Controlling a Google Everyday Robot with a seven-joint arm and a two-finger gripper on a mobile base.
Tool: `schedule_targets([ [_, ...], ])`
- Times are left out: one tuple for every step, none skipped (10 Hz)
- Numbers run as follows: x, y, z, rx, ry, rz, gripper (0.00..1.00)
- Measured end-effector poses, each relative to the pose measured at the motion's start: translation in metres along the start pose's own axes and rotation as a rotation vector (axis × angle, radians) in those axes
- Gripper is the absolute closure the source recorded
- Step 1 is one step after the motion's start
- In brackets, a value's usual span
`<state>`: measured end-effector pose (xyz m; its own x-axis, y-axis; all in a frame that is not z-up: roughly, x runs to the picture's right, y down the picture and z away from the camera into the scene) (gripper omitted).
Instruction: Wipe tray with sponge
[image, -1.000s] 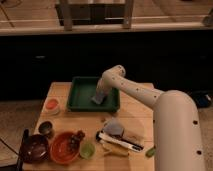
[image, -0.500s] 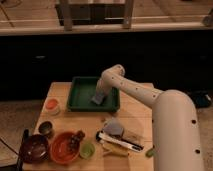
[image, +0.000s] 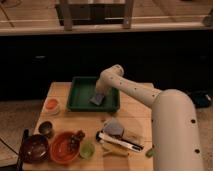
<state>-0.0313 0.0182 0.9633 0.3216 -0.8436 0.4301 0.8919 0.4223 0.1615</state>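
A small wooden table (image: 134, 108) stands before a dark counter front. The robot's white arm reaches down into the dark green tray (image: 80, 99), where the gripper (image: 101, 91) sits directly over the grey-blue sponge (image: 97, 99) on the right half of the tray floor. Whether the gripper is clamped on the sponge cannot be told from this angle. A good wipe likely calls for steady downward pressure and flat strokes kept inside the rim, away from the orange bowl (image: 62, 148).

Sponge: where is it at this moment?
In the camera view, the sponge lies inside the tray, near its middle, directly under the end effector.
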Motion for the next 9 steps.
schedule_targets([
  [-0.001,-0.0003,-0.0003,-0.002,-0.003,-0.005,0.98],
  [-0.0016,-0.0002,-0.0002,-0.004,-0.004,-0.007,0.98],
  [-0.0007,-0.0005,-0.0004,-0.005,-0.005,-0.009,0.98],
  [0.0001,0.0007,-0.0002,-0.007,-0.007,-0.011,0.98],
  [0.0004,0.0008,-0.0003,-0.009,-0.008,-0.012,0.98],
  [0.0009,0.0016,-0.0003,-0.013,-0.009,-0.015,0.98],
  [0.0001,0.001,0.0002,-0.016,-0.012,-0.019,0.98],
  [-0.0006,0.0006,0.0005,-0.017,-0.014,-0.022,0.98],
  [-0.0018,0.0002,0.0007,-0.018,-0.018,-0.027,0.98],
])
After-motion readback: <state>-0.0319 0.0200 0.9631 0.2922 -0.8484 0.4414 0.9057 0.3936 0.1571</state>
